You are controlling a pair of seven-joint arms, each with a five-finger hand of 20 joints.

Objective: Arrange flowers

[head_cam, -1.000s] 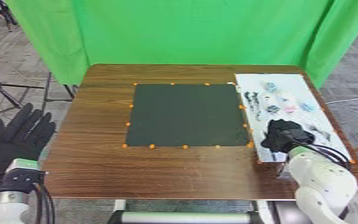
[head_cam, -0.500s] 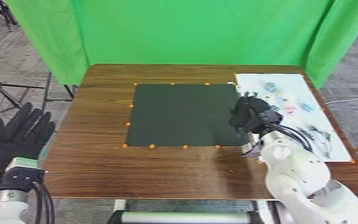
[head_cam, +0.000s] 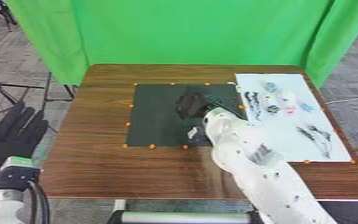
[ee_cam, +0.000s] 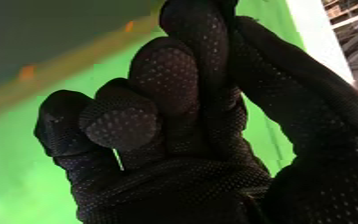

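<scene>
Over the dark mat (head_cam: pixel 158 120) is my right hand (head_cam: pixel 191 103), back upward. Close up in the right wrist view, my right hand (ee_cam: pixel 171 165) has bent fingers (ee_cam: pixel 127 122), with the thumb against one finger near the picture's edge; I can make out no flower between them. On the white board (head_cam: pixel 286 147) at the right lie a bluish piece (head_cam: pixel 270 87), a dark blue one (head_cam: pixel 273 108), a pink one (head_cam: pixel 290 109) and a light blue one (head_cam: pixel 307 107). Off the table's left side, my left hand (head_cam: pixel 11 137) has its fingers straight and spread.
Slim dark pieces (head_cam: pixel 255 104) lie along the board's left side, and long dark-stemmed pieces (head_cam: pixel 321 136) nearer its front. Orange markers (head_cam: pixel 153 146) edge the mat on the brown table (head_cam: pixel 95 170). A green curtain (head_cam: pixel 193 35) hangs behind.
My right hand has moved left from the white board to above the dark mat, uncovering the pieces on the board. My left hand has shifted slightly left.
</scene>
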